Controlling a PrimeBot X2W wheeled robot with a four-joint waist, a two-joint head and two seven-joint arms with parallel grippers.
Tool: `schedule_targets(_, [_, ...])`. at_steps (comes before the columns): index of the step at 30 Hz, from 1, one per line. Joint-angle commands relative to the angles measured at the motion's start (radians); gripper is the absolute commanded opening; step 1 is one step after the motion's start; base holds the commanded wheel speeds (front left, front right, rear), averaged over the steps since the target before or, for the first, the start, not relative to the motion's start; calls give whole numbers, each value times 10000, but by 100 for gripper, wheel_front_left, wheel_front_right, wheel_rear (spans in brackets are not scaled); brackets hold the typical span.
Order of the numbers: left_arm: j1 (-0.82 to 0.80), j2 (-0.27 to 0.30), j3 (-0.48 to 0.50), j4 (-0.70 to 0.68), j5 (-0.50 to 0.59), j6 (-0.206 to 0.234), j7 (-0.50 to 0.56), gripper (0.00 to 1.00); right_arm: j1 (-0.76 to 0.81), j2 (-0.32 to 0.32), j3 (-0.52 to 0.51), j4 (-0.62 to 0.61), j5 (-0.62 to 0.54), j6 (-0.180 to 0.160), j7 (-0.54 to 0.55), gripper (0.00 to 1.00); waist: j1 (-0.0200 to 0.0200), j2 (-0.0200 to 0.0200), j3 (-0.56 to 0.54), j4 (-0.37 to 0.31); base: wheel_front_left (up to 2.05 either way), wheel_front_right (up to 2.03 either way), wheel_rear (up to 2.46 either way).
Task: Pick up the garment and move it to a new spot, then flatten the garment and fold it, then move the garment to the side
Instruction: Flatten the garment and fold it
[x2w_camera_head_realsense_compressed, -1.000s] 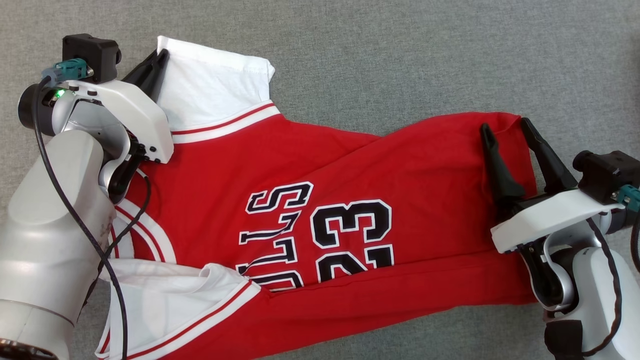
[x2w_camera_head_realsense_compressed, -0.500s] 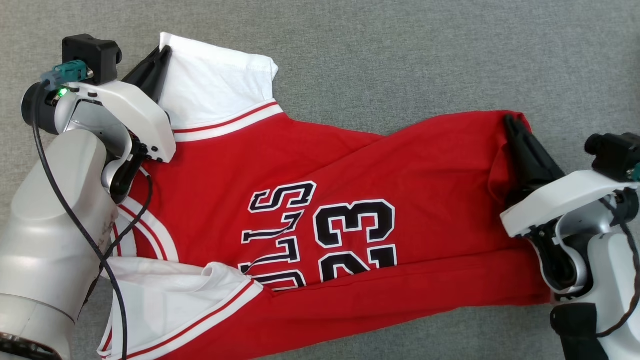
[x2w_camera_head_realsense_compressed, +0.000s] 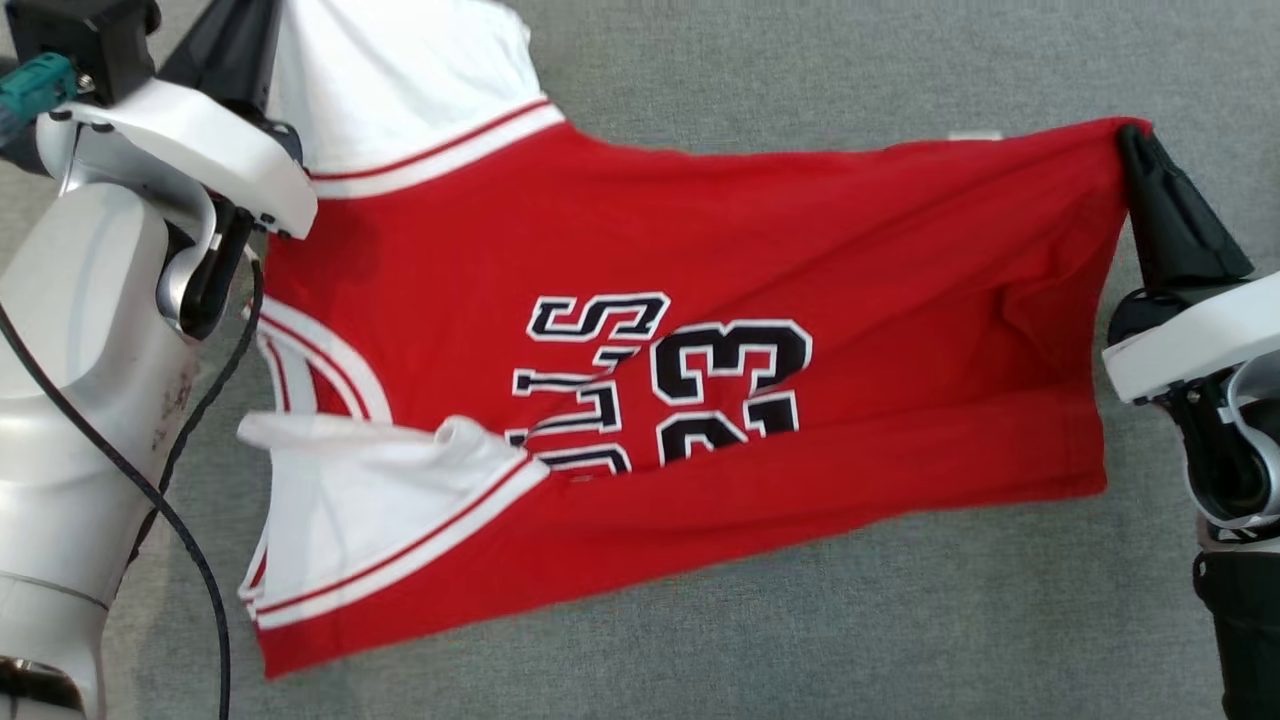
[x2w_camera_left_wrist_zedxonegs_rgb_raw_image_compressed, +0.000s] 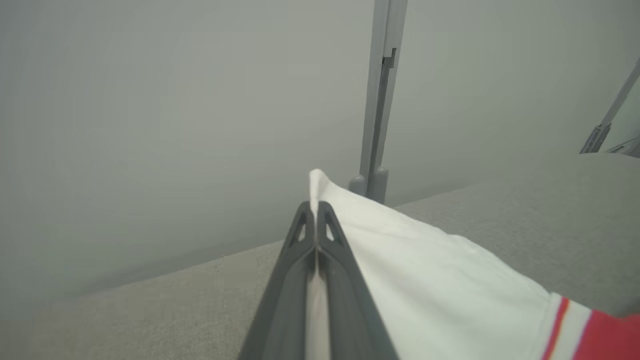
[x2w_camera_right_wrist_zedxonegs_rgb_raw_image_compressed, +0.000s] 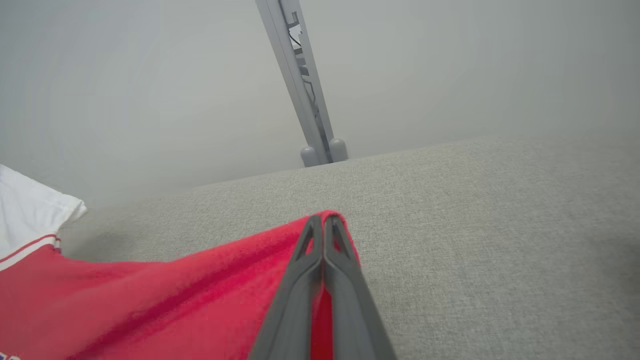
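The garment (x2w_camera_head_realsense_compressed: 700, 250), a red jersey with white sleeves, is stretched sideways between the two grippers over a grey fabric surface (x2w_camera_head_realsense_compressed: 900, 620). The left gripper (x2w_camera_head_realsense_compressed: 240, 40) has its two dark fingers pressed together on the edge of one white sleeve (x2w_camera_head_realsense_compressed: 400, 90). In the left wrist view the white cloth runs up between the fingers (x2w_camera_left_wrist_zedxonegs_rgb_raw_image_compressed: 292, 280), pokes out just past their tips, then spreads away to their right, down to a red-and-white band.

The right gripper (x2w_camera_head_realsense_compressed: 1135, 140) is likewise closed, pinching a red hem corner. In the right wrist view the red cloth wraps over the tips and falls away to the left of them, with bare grey surface to their right.

Between the two grips the far edge of the garment runs nearly straight, and creases fan out from the right gripper. The black number 23 (x2w_camera_head_realsense_compressed: 730, 375) and its lettering sit about midway between the grippers, on the robot's side of the line joining them. The second white sleeve (x2w_camera_head_realsense_compressed: 370, 510) lies crumpled nearer the robot than the left gripper, just beside the left arm (x2w_camera_head_realsense_compressed: 80, 400). Beyond the left gripper's tips a grey post (x2w_camera_left_wrist_zedxonegs_rgb_raw_image_compressed: 380, 100) rises at the surface's far edge. Whether the near hem touches the surface cannot be told.
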Motion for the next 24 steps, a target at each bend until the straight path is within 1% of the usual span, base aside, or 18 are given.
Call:
schedule_targets(1, [-112, 93, 69, -233, 84, 75, -67, 0, -76, -124, -35, -50, 13, 3, 37, 0, 0, 0, -141, 99, 0, 0, 0])
schedule_targets(7, [546, 496, 310, -1846, -12, 411, -81, 0, 102, -242, -31, -139, 388, 3, 300, 0, 0, 0, -435, 224, 0, 0, 0])
schedule_targets(14, [1776, 1093, 530, -4021, -309, 824, 138, 0, 351, -492, 5, -64, 810, 5, 207, 0, 0, 0, -539, 291, 0, 0, 0])
schedule_targets(17, [2552, 1407, 519, -5162, -267, 1128, 216, 0, 640, -543, 73, -64, 1042, 3, 292, 0, 0, 0, -579, 319, 0, 0, 0])
schedule_targets(21, [3859, 1842, 480, -6863, -208, 1679, 304, 0, 1149, -669, 188, -157, 1298, 5, 374, 0, 0, 0, -605, 373, 0, 0, 0])
schedule_targets(22, [4217, 1955, 476, -7217, -260, 1806, 369, 0, 1277, -702, 183, -163, 1323, 5, 372, 0, 0, 0, -608, 384, 0, 0, 0])
schedule_targets(23, [4217, 1955, 476, -7217, -260, 1806, 369, 0, 1277, -702, 183, -163, 1323, 5, 372, 0, 0, 0, -608, 384, 0, 0, 0])
schedule_targets(24, [4927, 2148, 474, -7853, -337, 2070, 481, 0, 1505, -768, 247, -154, 1408, 5, 366, 0, 0, 0, -597, 414, 0, 0, 0])
